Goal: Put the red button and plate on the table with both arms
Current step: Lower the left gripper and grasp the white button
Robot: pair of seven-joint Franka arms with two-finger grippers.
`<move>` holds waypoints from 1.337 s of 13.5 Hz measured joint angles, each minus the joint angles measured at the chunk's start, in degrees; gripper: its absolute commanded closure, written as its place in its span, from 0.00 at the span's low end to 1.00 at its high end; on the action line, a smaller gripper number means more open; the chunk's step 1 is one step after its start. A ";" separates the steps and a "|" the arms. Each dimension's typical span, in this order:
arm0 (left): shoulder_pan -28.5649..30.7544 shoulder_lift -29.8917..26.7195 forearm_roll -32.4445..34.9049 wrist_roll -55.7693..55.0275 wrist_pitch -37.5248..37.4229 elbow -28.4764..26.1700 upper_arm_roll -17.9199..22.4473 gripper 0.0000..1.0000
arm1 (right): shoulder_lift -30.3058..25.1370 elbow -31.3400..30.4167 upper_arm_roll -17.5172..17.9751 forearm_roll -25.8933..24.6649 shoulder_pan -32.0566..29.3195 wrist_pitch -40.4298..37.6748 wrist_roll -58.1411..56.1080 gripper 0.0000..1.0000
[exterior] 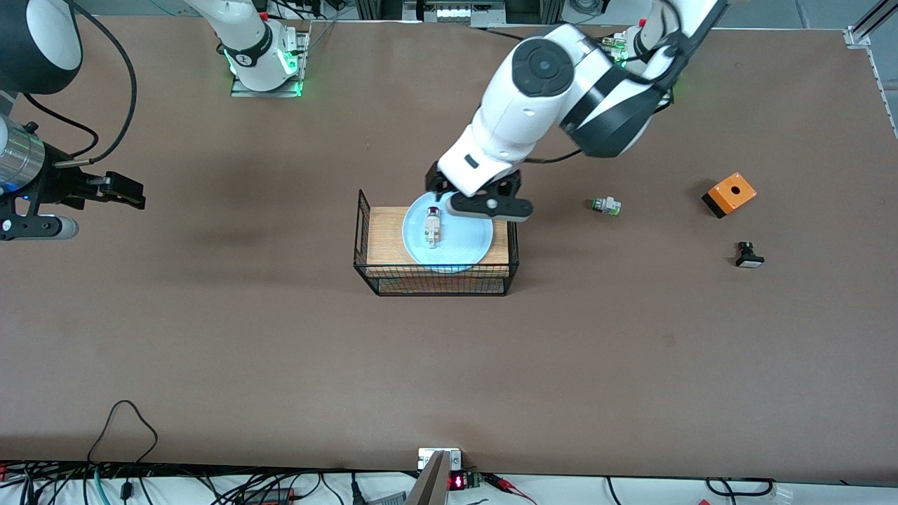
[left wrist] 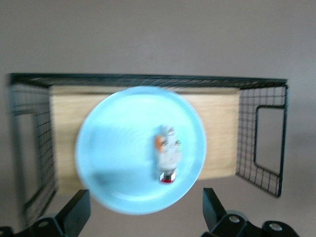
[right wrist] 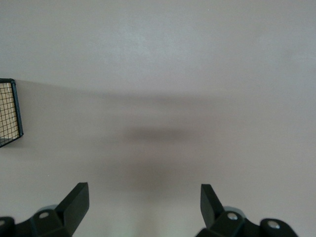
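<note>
Blue plate (exterior: 449,235) with the red button (exterior: 432,229) sits on the wire rack (exterior: 436,245); I hang my wide-open left gripper (exterior: 468,197) at its twelve o'clock edge, next dropping to pinch the button, while my wide-open right gripper (exterior: 116,190) waits over the table (exterior: 280,337).

Button (exterior: 432,229) lies on plate (exterior: 463,245), plate on rack (exterior: 382,231); left claw (exterior: 468,198) sits over the plate's edge nearest the arm bases. Right claw (right wrist: 143,207) over bare table (exterior: 280,351), well apart from the rack, toward the right arm's end.

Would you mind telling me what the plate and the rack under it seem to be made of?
Plate: pale blue and glossy, likely glazed ceramic or plastic; it shows soft highlights. Rack: thin black wire mesh, probably coated metal, with a light top showing wood grain.
</note>
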 measured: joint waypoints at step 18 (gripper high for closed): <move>-7.65 10.82 29.05 -19.49 8.15 0.66 0.04 0.75 | 0.66 0.00 0.11 0.02 -0.84 0.02 0.00 0.00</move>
